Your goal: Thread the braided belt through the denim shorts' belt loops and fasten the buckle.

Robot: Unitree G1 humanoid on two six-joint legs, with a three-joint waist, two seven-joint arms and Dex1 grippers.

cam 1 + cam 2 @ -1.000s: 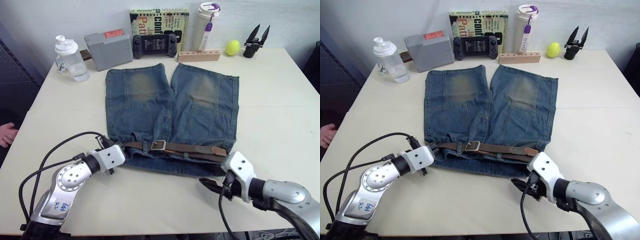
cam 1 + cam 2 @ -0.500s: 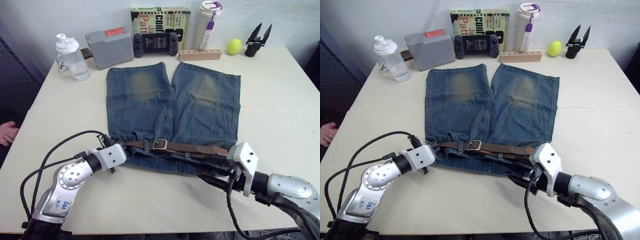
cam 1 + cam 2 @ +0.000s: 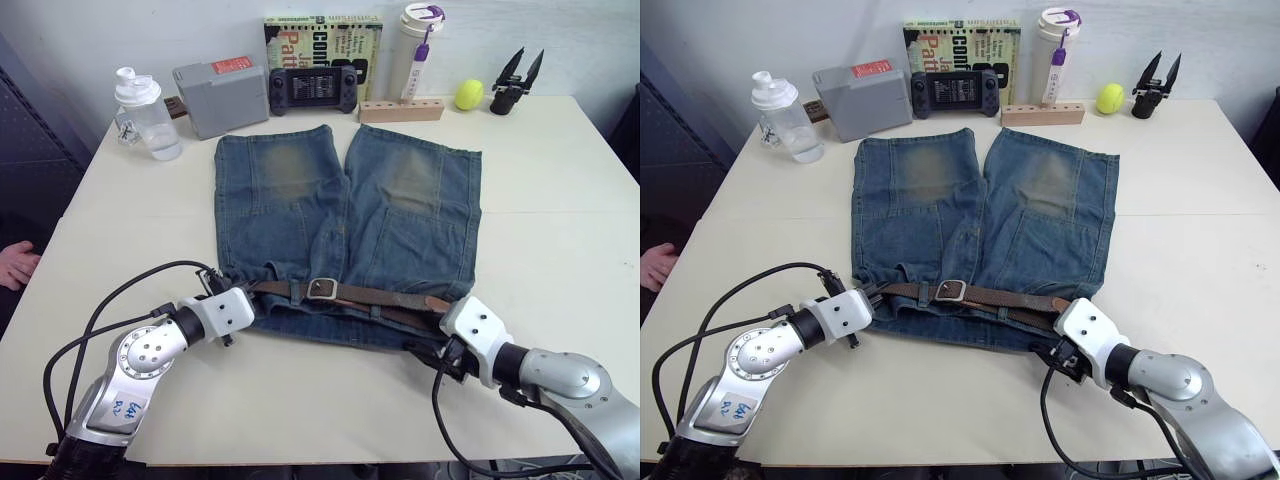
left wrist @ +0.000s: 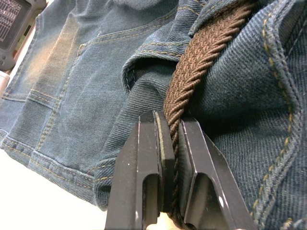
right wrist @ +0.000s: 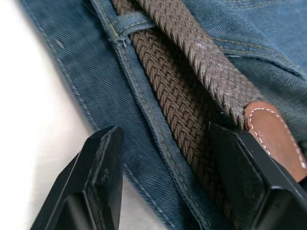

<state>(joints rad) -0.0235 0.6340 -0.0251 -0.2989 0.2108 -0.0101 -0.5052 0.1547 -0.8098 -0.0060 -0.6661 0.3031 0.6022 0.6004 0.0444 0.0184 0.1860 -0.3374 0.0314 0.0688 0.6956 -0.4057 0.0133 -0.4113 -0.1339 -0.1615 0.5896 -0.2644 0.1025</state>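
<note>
Left claw [image 4: 171, 158] clamped on belt [image 3: 385, 296] at shorts' [image 3: 345, 220] left waist. Right claw [image 5: 168, 177] wide open, straddling belt near tip. Risk: closing here pinches denim too; left tug drags shorts across table [image 3: 560, 200].

Rough woven braided belt [image 5: 182, 91] with a smooth stitched leather tip, on coarse faded denim shorts [image 3: 345, 215].
</note>
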